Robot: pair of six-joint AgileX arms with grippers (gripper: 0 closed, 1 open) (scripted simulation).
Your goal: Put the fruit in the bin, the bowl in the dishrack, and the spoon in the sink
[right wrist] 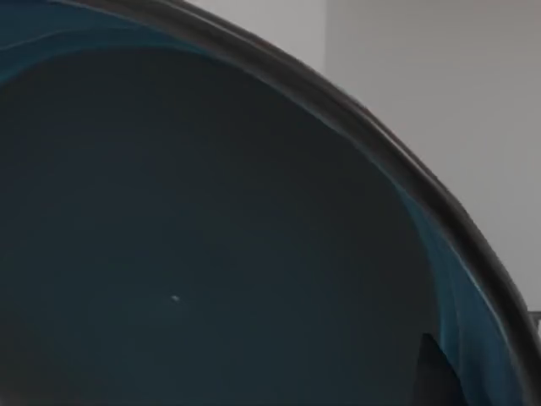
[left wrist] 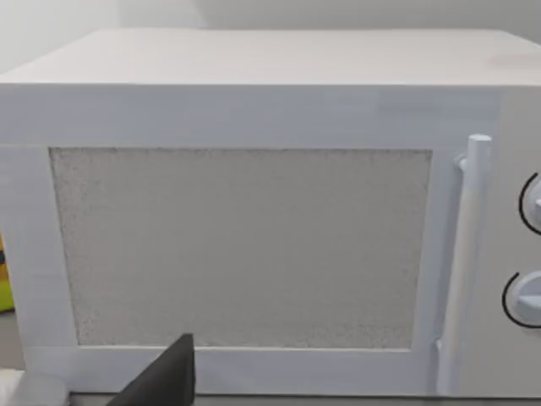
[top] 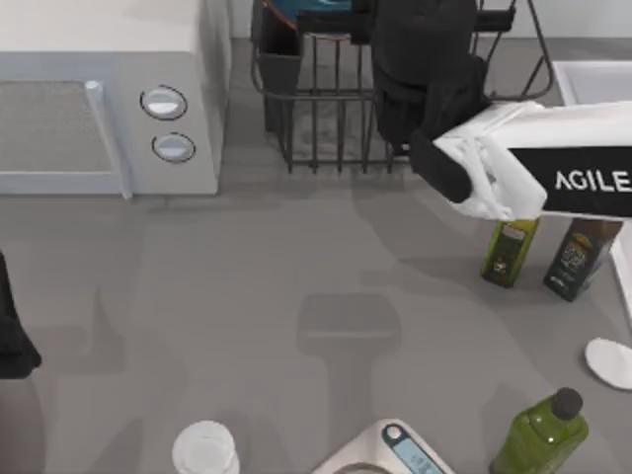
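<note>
Over the dishrack (top: pixel 336 118), at its back edge, the right arm's end effector (top: pixel 420 44) hangs with the blue bowl (right wrist: pixel 194 237) pressed close against its wrist camera, grip state untellable, while the left arm sits parked facing the microwave (left wrist: pixel 254 211).

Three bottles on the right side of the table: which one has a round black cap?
The light green bottle at the table's near right edge, with a round black cap. The two dark labelled bottles stand farther back under the right arm, tops hidden.
</note>
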